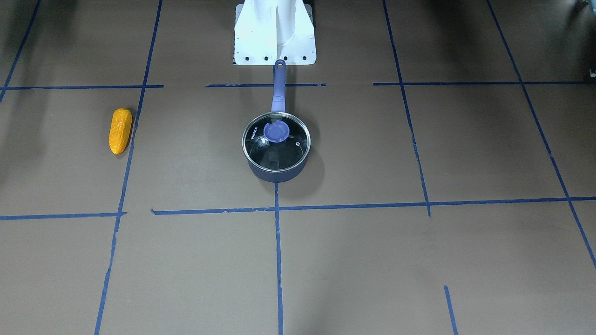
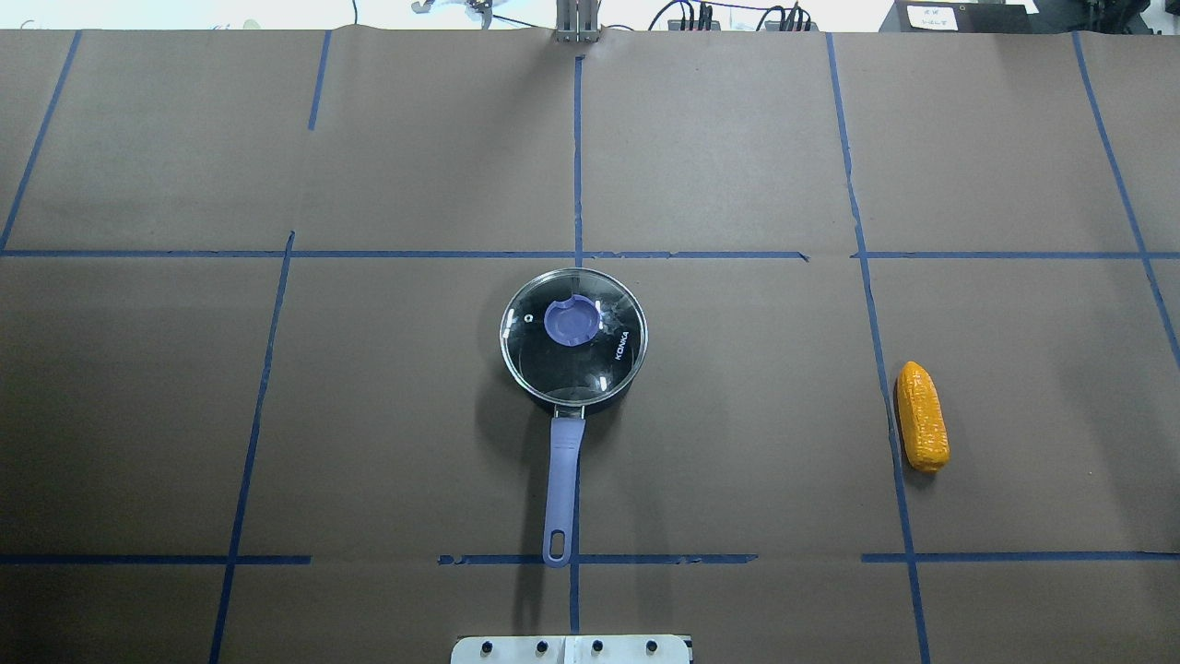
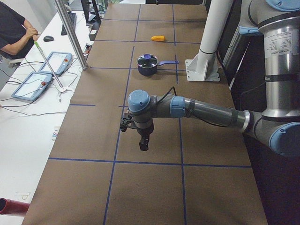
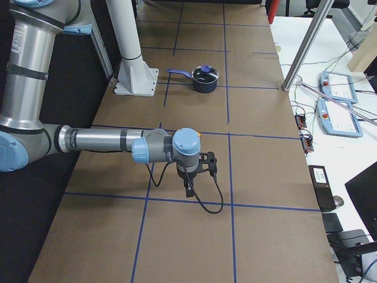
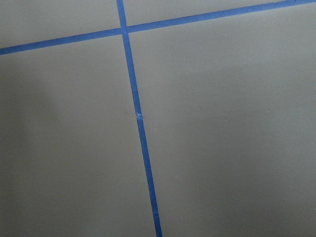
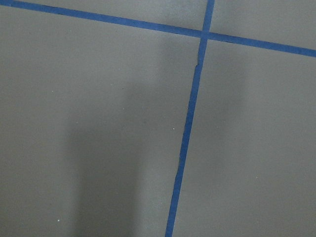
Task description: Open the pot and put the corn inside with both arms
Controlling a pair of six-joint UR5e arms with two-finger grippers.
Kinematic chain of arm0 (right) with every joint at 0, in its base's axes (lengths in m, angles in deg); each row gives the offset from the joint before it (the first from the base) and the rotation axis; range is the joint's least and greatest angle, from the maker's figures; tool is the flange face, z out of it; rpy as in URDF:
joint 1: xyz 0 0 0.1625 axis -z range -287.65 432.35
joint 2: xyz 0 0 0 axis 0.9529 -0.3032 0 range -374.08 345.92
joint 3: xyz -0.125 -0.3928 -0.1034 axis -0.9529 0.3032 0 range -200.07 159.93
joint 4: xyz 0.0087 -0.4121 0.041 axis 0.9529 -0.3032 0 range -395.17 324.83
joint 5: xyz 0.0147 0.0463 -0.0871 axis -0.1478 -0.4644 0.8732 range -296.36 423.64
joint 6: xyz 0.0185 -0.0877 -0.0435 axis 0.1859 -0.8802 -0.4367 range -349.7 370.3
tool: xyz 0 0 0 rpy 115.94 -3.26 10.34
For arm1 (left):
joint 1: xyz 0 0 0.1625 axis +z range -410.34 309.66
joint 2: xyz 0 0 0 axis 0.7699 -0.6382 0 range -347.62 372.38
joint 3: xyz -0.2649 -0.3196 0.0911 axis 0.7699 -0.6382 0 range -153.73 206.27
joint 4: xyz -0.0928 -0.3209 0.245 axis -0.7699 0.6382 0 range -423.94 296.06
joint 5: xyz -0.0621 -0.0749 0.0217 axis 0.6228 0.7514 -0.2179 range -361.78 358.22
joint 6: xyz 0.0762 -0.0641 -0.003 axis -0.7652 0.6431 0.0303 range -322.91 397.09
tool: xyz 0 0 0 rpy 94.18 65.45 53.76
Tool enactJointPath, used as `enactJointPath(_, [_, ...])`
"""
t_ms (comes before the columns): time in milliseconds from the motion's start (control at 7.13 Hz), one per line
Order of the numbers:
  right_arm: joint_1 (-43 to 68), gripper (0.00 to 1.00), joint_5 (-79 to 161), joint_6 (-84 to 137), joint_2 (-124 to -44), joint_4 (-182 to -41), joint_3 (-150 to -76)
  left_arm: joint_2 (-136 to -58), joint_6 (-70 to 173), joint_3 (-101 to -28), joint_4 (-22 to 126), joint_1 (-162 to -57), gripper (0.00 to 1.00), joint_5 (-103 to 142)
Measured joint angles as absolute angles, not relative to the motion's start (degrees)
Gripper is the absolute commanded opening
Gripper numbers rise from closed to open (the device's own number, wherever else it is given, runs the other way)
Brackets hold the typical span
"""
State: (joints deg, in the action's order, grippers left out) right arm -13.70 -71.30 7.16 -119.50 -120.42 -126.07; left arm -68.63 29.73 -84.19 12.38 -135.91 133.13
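Brown paper [image 2: 737, 415] crossed by blue tape lines [image 2: 578, 157] covers the table, where the saucepan [image 1: 274, 174] stands mid-table with its glass lid [image 2: 590, 364] seated on the rim and its long handle [image 2: 560, 489] pointing at the white base [image 1: 274, 32]. The toy corn cob [image 2: 923, 416] lies well apart on the robot's right, just beside a tape line. The left gripper [image 3: 144, 142] and right gripper [image 4: 188, 187] hang pointing down over the paper, far from both; whether their fingers are spread or pinched cannot be told.
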Motion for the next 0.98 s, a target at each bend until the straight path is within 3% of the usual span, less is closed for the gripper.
enactJointPath(701, [-13.70, 1.00, -71.36, 7.14, -119.52, -120.42, -126.07, -68.07, 29.99, -85.50, 13.84, -135.55, 1.00, 133.84])
enactJointPath(981, [-13.70, 1.00, -71.36, 7.05, -119.52, -120.34, -126.08, -70.64, 41.93, -86.97, 19.01, -129.82, 1.00, 137.95])
